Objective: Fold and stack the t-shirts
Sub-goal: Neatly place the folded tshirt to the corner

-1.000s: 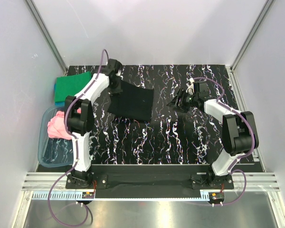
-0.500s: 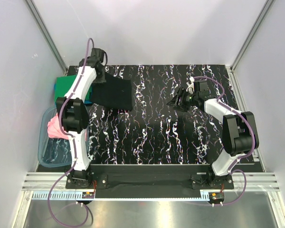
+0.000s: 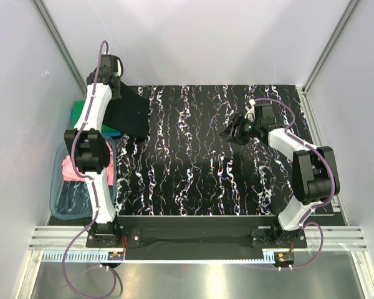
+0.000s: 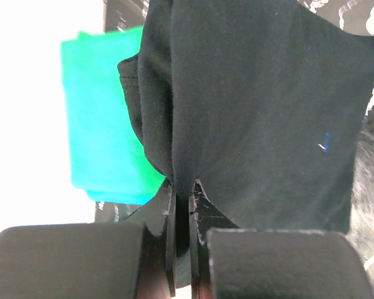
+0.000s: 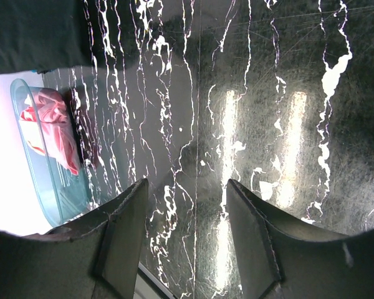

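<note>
Black t-shirt (image 3: 129,115) now farther toward 10 o'clock; left tool (image 4: 183,190) clamped on it, visible only wrist-side; right tool (image 5: 186,187) apart.

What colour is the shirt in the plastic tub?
Pink t-shirt; the right wrist view shows it best.

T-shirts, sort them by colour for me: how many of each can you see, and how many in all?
Black t-shirt: 1
Green t-shirt: 1
Blue t-shirt: 1, only an edge showing under the green one
Pink t-shirt: 1
Total: 4
</note>
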Controlling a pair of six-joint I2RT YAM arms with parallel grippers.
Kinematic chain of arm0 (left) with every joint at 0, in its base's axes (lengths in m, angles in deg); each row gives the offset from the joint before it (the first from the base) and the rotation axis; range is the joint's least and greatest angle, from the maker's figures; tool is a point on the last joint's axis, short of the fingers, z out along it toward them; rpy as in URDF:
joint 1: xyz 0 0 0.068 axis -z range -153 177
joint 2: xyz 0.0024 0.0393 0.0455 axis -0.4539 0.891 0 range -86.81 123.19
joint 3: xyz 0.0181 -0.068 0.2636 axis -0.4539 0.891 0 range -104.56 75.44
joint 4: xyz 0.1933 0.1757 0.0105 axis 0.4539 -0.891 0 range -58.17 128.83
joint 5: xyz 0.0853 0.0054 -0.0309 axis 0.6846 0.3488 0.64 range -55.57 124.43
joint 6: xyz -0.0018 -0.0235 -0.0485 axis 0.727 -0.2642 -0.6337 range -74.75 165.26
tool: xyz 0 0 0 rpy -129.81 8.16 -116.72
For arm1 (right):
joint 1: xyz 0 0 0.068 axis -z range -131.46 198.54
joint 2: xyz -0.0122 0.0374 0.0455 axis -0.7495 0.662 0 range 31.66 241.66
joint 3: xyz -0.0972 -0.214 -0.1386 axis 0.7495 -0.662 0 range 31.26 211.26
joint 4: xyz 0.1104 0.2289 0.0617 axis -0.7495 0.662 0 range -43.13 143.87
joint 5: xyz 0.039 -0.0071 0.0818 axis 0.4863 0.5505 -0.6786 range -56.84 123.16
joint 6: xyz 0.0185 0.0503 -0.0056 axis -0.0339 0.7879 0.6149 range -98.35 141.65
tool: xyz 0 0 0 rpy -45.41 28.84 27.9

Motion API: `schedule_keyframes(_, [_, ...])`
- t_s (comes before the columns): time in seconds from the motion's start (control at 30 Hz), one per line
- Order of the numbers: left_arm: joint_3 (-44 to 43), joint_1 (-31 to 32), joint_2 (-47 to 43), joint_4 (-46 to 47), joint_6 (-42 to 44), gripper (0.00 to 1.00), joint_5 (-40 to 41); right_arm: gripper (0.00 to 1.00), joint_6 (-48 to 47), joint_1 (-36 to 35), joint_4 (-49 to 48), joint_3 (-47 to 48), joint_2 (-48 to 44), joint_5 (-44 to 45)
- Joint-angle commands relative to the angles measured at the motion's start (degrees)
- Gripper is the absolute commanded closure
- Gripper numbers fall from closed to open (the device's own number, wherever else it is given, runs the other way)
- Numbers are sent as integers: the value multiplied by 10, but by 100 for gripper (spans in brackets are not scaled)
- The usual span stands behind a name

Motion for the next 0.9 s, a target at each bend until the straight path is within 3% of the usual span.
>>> schedule_keyframes(0.0, [-32, -27, -5, 36, 38, 100, 17, 39, -15, -4, 3, 26, -20, 11])
schedule_keyframes(0.3, [-17, -63, -32, 68, 70, 100, -13, 39, -17, -4, 9, 35, -19, 11])
schedule_keyframes(0.47, [-54, -91, -16, 51, 90, 100, -90, 39, -17, -4, 4, 36, -14, 11])
schedule_keyframes(0.87, [-22, -156, 25, 99, 88, 100, -89, 39, -14, -4, -3, 35, 2, 13])
